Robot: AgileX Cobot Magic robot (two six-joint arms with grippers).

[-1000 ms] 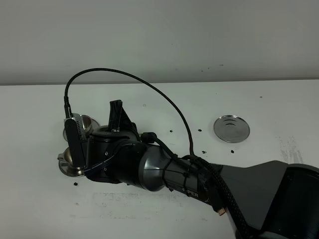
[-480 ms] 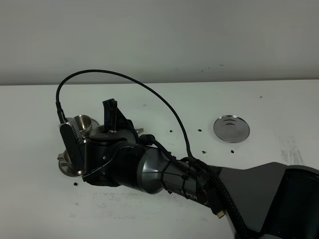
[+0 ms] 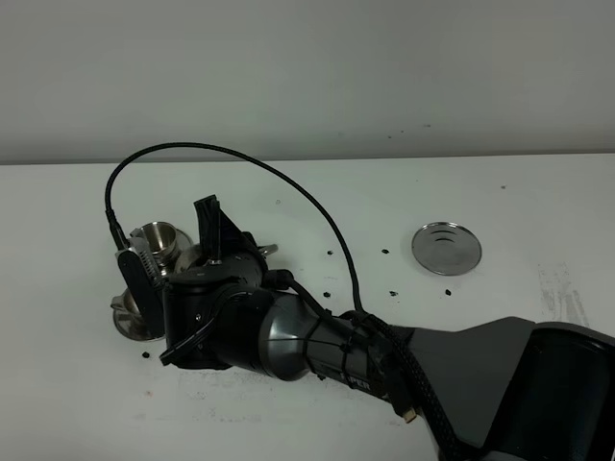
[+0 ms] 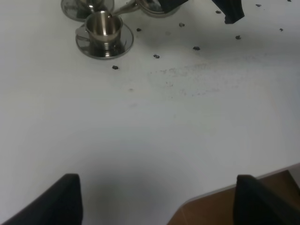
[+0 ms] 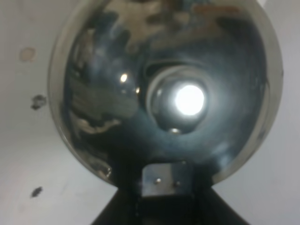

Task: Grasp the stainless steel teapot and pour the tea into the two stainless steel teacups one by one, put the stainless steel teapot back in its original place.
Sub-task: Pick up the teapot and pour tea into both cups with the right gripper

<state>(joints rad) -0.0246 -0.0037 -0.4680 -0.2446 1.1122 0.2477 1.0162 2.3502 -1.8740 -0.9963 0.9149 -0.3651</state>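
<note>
The stainless steel teapot (image 5: 164, 89) fills the right wrist view from above, with its lid knob (image 5: 187, 99) in the middle. My right gripper (image 5: 164, 201) is shut on its loop handle. In the high view the right arm reaches across to the left and hides most of the teapot (image 3: 200, 257); the gripper (image 3: 213, 229) stands above it. One teacup (image 3: 154, 237) shows at the back, and the other's saucer (image 3: 128, 322) shows in front. In the left wrist view the teapot's spout (image 4: 124, 8) points at the rim of the nearer teacup (image 4: 103, 26). My left gripper (image 4: 159, 201) is open, far from them. The flat steel disc (image 3: 447, 248) lies bare at the right.
The white table (image 3: 500, 202) carries small dark specks between the cups and the disc. Its front edge (image 4: 220, 197) shows in the left wrist view. A black cable (image 3: 288, 173) arcs over the right arm.
The right arm's wrist has rolled and shifted slightly left and down, tipping the teapot toward the cups. The back teacup shows more. The disc has not moved.
</note>
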